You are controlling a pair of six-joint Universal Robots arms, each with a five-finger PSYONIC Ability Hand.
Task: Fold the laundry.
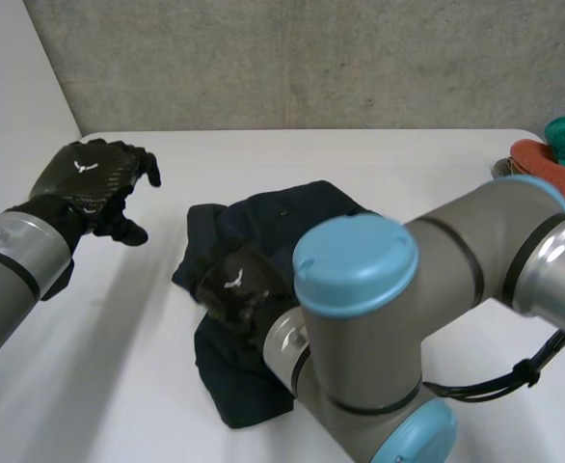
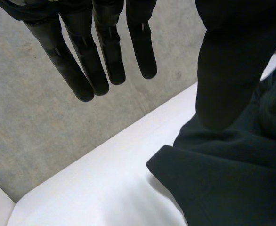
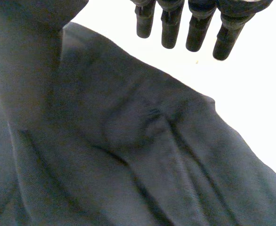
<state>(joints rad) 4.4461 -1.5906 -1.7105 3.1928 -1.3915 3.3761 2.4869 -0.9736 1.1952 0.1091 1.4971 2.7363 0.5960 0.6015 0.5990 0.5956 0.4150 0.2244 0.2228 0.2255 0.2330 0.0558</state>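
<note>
The dark garment [image 1: 282, 217] lies bunched mid-table [image 1: 437, 174], the right hand [image 1: 234, 289] open over it, the left hand [image 1: 90, 183] open near the table's left edge.

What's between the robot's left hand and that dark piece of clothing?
Just bare white table, as the head view shows, separates the left hand from the dark garment.

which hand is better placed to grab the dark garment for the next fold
Right, probably. The right hand is open right above the dark garment, cloth under its palm. The left hand is open too but off to the garment's side, over the table.
</note>
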